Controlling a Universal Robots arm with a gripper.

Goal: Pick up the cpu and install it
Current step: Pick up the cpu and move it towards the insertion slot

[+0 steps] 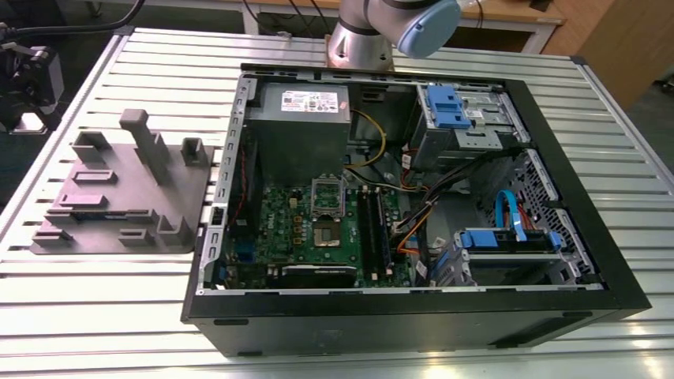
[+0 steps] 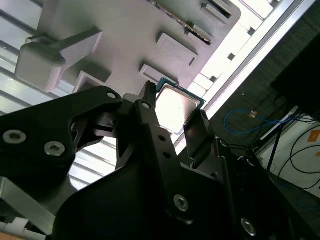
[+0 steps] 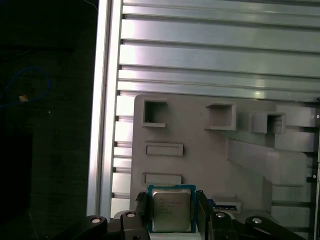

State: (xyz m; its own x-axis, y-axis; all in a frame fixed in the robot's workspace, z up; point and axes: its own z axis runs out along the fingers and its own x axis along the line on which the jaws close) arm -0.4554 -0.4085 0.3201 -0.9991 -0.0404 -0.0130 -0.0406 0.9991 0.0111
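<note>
The cpu (image 3: 171, 210) is a small square chip with a silver top and a green rim. It sits between my two black fingers (image 3: 140, 204) in both wrist views, and each finger presses close against one of its sides. My gripper (image 3: 171, 200) is shut on the cpu (image 2: 175, 106) and holds it above the grey moulded tray (image 3: 200, 165), near the tray's edge. In the exterior view the tray (image 1: 116, 197) lies to the left of the open computer case (image 1: 421, 316). The silver socket frame (image 1: 327, 195) stands on the green motherboard (image 1: 316, 253).
The tray has upright posts (image 1: 142, 138) and several pockets. The slatted metal table (image 1: 106, 308) ends just beyond the tray (image 3: 102, 150). Inside the case are a power supply (image 1: 300, 106), blue drive bays (image 1: 506, 241) and loose cables. The arm's base (image 1: 364, 35) stands behind the case.
</note>
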